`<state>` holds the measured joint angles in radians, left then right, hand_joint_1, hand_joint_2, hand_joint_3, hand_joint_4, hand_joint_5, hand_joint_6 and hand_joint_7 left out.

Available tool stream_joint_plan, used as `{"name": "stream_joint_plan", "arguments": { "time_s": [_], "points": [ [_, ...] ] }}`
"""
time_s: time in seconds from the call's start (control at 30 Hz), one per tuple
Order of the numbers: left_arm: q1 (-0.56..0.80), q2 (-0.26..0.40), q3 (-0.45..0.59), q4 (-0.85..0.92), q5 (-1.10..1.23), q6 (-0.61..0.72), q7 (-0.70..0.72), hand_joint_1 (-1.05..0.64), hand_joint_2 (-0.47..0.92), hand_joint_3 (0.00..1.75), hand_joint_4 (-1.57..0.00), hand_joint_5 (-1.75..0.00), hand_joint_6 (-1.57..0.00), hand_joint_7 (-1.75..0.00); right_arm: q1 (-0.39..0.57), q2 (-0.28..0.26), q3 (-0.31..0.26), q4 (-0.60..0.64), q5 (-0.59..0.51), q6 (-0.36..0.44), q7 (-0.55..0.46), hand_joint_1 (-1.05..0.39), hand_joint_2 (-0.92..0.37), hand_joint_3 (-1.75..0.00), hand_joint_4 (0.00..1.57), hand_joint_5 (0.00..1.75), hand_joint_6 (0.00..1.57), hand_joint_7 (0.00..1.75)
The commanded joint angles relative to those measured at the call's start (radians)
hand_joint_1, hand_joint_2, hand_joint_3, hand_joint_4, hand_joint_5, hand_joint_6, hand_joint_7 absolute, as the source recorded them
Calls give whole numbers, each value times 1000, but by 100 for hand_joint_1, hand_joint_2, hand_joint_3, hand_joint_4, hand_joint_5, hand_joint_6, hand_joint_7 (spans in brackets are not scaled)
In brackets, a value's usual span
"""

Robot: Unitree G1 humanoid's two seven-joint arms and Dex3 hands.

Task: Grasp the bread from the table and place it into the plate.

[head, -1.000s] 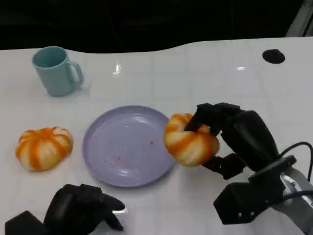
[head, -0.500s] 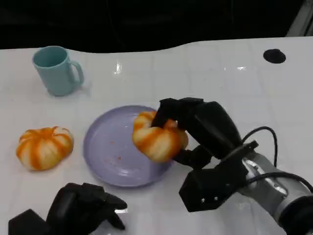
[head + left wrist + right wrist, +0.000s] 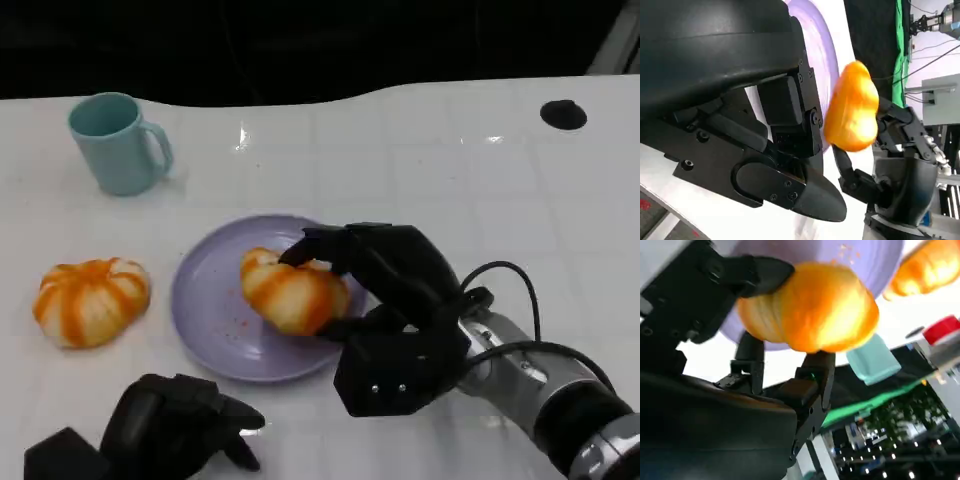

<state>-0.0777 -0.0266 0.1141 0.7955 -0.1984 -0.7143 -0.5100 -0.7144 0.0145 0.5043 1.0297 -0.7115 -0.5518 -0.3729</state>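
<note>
My right hand (image 3: 385, 290) grips an orange-and-white striped bread roll (image 3: 290, 290) over the right half of the lavender plate (image 3: 205, 300); whether the roll touches the plate I cannot tell. The right wrist view shows the same bread roll (image 3: 812, 307) between my fingers (image 3: 747, 275), with the plate (image 3: 880, 260) behind it. A second striped bread roll (image 3: 88, 300) lies on the table left of the plate. My left hand (image 3: 170, 430) rests curled near the front edge, holding nothing. The left wrist view shows the held roll (image 3: 852, 107) and the plate (image 3: 817, 45).
A teal mug (image 3: 118, 143) stands at the back left. A small black round object (image 3: 563, 113) sits at the far right. The white table (image 3: 450, 180) ends at a dark edge behind.
My right hand has carried the roll leftward, from the plate's right rim to over the plate's right half. The left hand and the other roll have stayed put.
</note>
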Motion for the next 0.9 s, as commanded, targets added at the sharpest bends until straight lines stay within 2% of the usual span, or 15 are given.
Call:
{"name": "stream_joint_plan", "arguments": {
  "time_s": [0.03,0.17,0.27,0.4,0.47,0.57,0.73,0.9],
  "points": [
    [8,11,-3,-2,11,-17,15,-105,92,1,-140,-82,-157,-23,-32,-43,55,-40,-52,35,45,-45,-91,-23,16,39,46,2],
    [8,10,-3,-3,15,-16,20,-105,92,1,-139,-82,-157,-22,-13,-71,74,-97,-57,55,110,-57,-92,-24,3,37,35,0],
    [7,12,-5,-3,27,-23,29,-105,92,1,-140,-82,-157,-22,19,-92,64,-153,-33,43,147,-61,-92,-24,0,40,33,0],
    [4,10,-3,6,18,-27,23,-105,92,2,-139,-83,-157,-22,74,-117,38,-222,21,-4,168,-60,-92,-24,3,51,37,2],
    [6,8,-4,2,15,-22,23,-105,92,1,-139,-82,-157,-22,108,-133,20,-262,60,-32,187,-58,-92,-24,2,62,39,3],
    [6,6,-4,0,14,-20,23,-105,92,1,-139,-82,-157,-22,158,-157,-6,-322,102,-59,212,-55,-92,-24,4,67,41,3],
    [2,6,-1,13,13,-31,19,-105,92,1,-140,-82,-157,-22,243,-193,-49,-417,213,-98,312,-54,-92,-28,1,65,32,0],
    [-2,5,0,18,11,-32,20,-105,92,1,-140,-82,-157,-23,295,-205,-87,-479,296,-115,396,-54,-92,-28,0,55,25,0]
  ]
}}
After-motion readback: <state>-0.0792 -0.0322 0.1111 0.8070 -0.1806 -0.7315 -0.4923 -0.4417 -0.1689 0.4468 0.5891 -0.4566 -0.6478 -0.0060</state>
